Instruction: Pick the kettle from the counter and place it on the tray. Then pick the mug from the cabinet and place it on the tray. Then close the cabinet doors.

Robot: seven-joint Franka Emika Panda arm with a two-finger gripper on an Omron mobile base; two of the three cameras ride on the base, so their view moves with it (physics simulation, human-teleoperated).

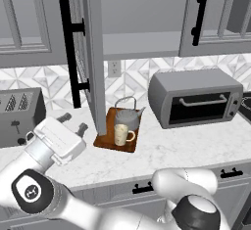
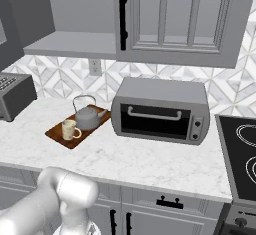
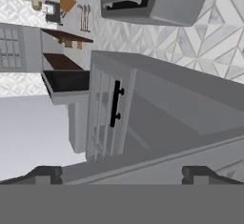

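1. Squat grey metal kettle (image 1: 128, 117) and cream ceramic mug (image 1: 121, 134) both sit on the reddish-brown wooden tray (image 1: 105, 141), mug in front of kettle.
2. Tray rests on the white marble counter (image 1: 186, 146), left of the grey toaster oven (image 1: 195, 98).
3. Grey upper cabinet (image 1: 139, 45) shelf bare; left panelled door (image 1: 90, 53) swung open, right door (image 1: 208, 16) nearer shut.
4. Two-finger gripper (image 1: 72, 122) near the open door's edge, fingers spread, gripping nothing.

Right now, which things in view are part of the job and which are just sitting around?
Job:
- kettle, on the tray
- mug, on the tray
- cabinet, shelf bare
- cabinet doors, left one swung open
- counter
- pincer, open, holding nothing

Just there:
- toaster oven
- toaster
- stovetop
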